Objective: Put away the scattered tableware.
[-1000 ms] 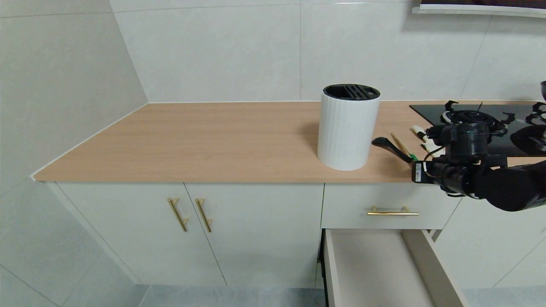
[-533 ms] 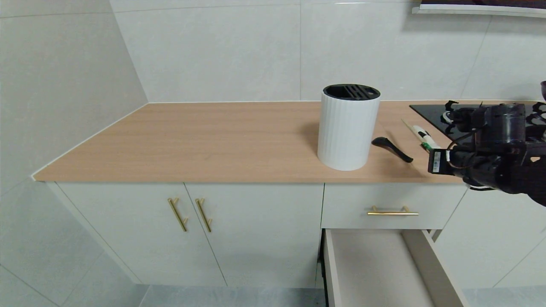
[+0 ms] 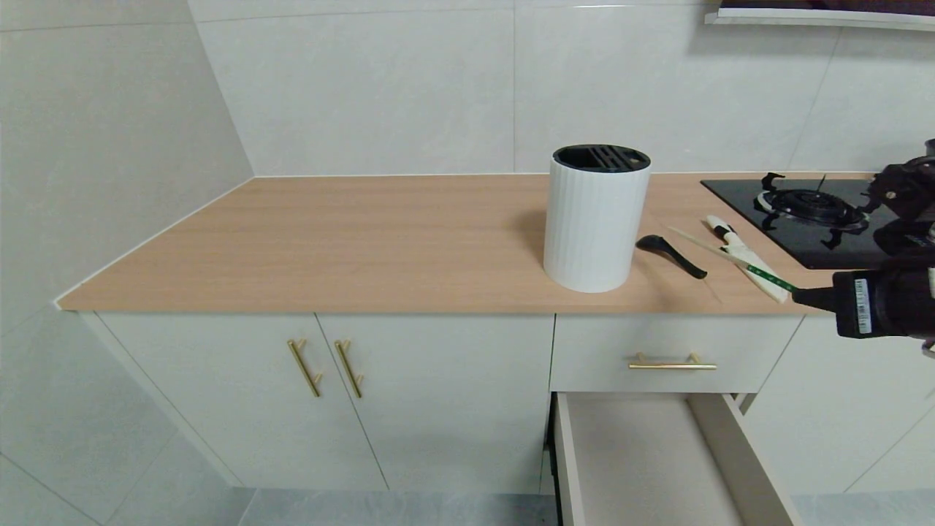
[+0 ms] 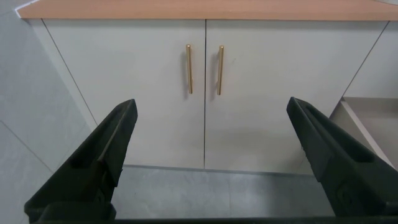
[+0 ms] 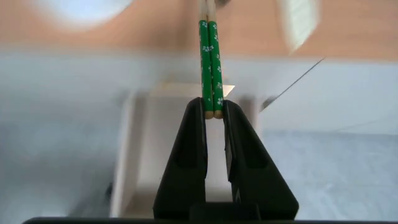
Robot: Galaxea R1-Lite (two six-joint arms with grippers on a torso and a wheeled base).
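Observation:
My right gripper hangs at the counter's front right edge, shut on a pair of chopsticks by their green flowered ends; the pale tips point back over the counter. In the right wrist view the chopsticks sit pinched between the black fingers of the right gripper. A black spoon and a white-handled knife lie on the counter, right of the white ribbed utensil holder with its slotted black top. My left gripper stands open low down, facing the cabinet doors.
The wooden counter runs left from the holder. A black gas hob sits at the right. Below the counter's right part a drawer is pulled open. Two cabinet doors with gold handles are to its left.
My right arm has swung to the right and toward the counter's front edge, carrying the chopsticks off the counter. The spoon, knife and holder have stayed put.

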